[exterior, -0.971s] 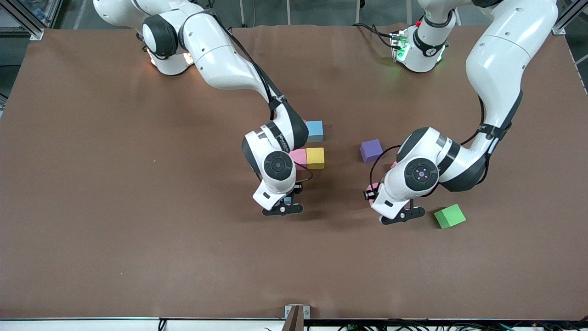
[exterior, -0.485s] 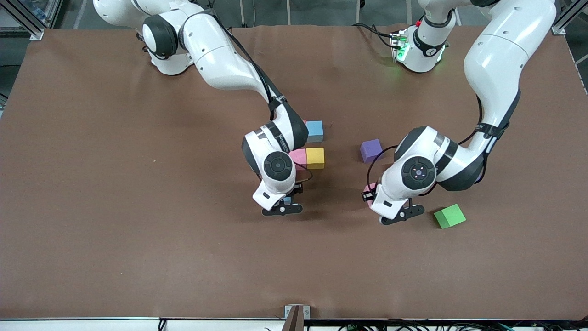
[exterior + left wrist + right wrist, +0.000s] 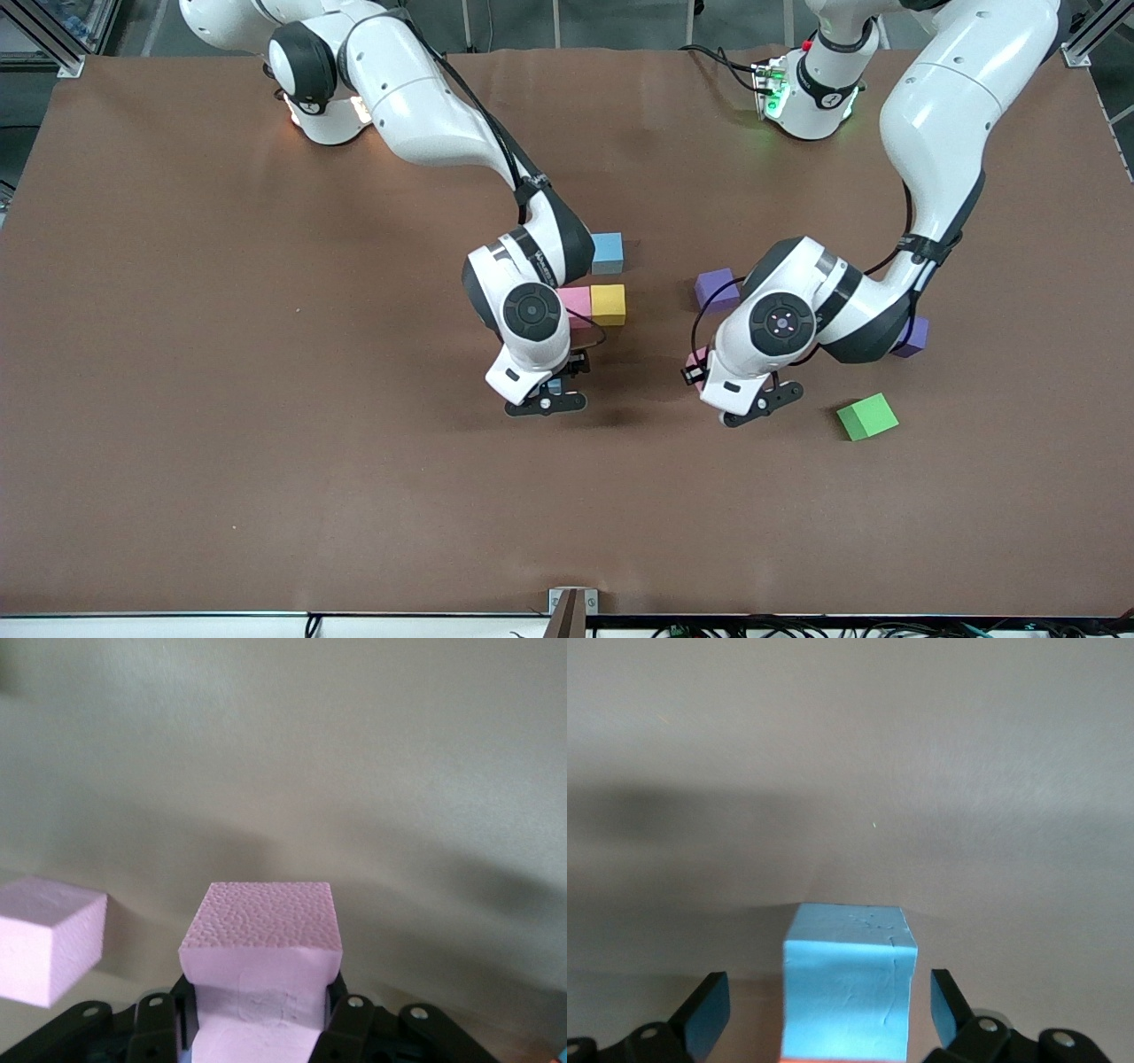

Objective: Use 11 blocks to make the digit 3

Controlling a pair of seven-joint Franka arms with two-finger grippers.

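Since a second ago the left arm has swung toward the middle of the surface, uncovering a second purple block beside its elbow, while the right hand has let go of its light blue block.

Nearest the front camera lies the green cube, alone toward the left arm's end. Just beside it the left hand is clamped on a pink block; the left wrist view shows another pink block close by. The right hand is over the middle of the surface, its fingers standing apart on either side of the light blue block, not touching it, and that block seems to sit beside a red one, of which only a sliver shows.

Farther from the camera a pink block and a yellow block touch side by side, and another light blue block sits just past them. A purple block lies apart, toward the left arm's end.
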